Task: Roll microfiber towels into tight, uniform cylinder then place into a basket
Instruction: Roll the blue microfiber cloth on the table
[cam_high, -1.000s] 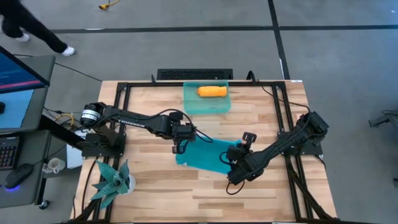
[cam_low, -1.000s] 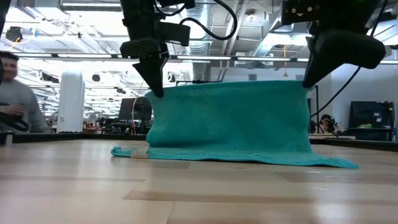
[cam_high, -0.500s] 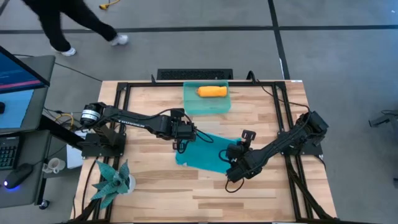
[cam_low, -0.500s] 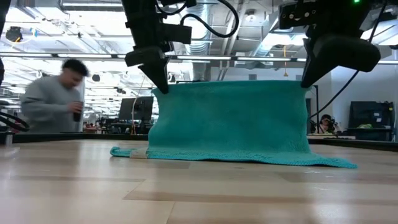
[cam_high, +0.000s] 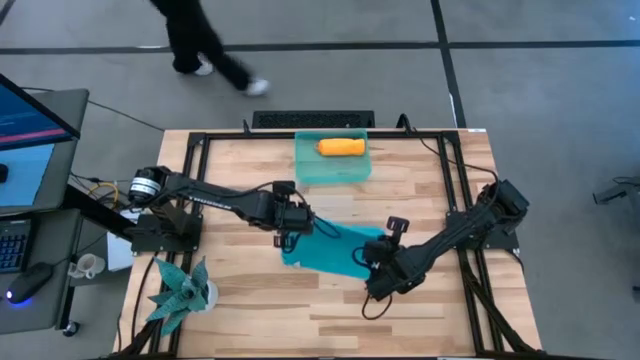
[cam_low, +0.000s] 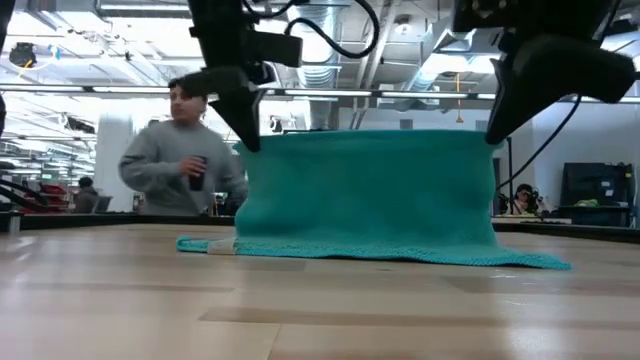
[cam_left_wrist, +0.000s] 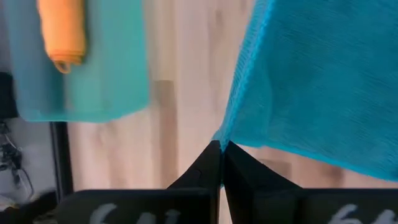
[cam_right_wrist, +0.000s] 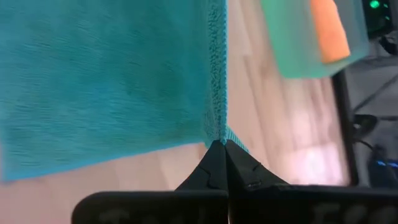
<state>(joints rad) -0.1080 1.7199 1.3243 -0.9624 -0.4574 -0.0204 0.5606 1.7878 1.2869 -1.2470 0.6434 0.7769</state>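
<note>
- At the middle of the counter (cam_high: 250, 300), the teal towel (cam_low: 365, 190) hangs as a curtain between the two arms, its lower edge trailing on the wood.
- Left tool (cam_low: 247, 140): fingers pinched together on the towel's upper left corner; the left wrist view shows the tips meeting right at the cloth edge (cam_left_wrist: 221, 146).
- Centre: the top edge runs nearly level and taut between the two grips, with no sag visible in the low view. The trailing hem lies flat, though it spreads further out on the right side than on the left.
- Right tool (cam_low: 492, 135): fingers likewise clamped on the upper right corner; the right wrist view shows the tips closed on the hem (cam_right_wrist: 219, 144).
- Far edge of the counter: the basket (cam_high: 310, 175) sits well apart from the towel, with the orange towel (cam_high: 341, 147), already rolled, lying inside it.
- Judgement, step in hand: laying the teal towel out flat ahead of rolling.
- Recommendation: lower both corners together at equal height and keep the spacing between tools constant, so the cloth lands square and wrinkle-free.
- Risk: both grips are at the very corner; a jerk could slip one free and skew the lay, giving an uneven cylinder.
</note>
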